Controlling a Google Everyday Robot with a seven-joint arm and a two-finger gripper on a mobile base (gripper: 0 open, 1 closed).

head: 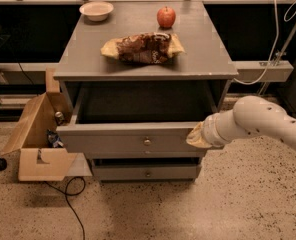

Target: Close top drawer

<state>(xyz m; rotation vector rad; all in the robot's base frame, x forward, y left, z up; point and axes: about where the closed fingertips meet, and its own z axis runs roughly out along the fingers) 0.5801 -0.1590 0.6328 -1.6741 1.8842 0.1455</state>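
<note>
This looks like a robot test room. The floor (238, 204) is hard and speckled. Metal rails (260, 70) and a white cable (275, 24) run behind the grey bench (88, 49). A black cord (68, 204) lies on the floor by a cardboard box (40, 164). The gripper (195, 136) sits at the right end of the top drawer (113, 143).
</note>
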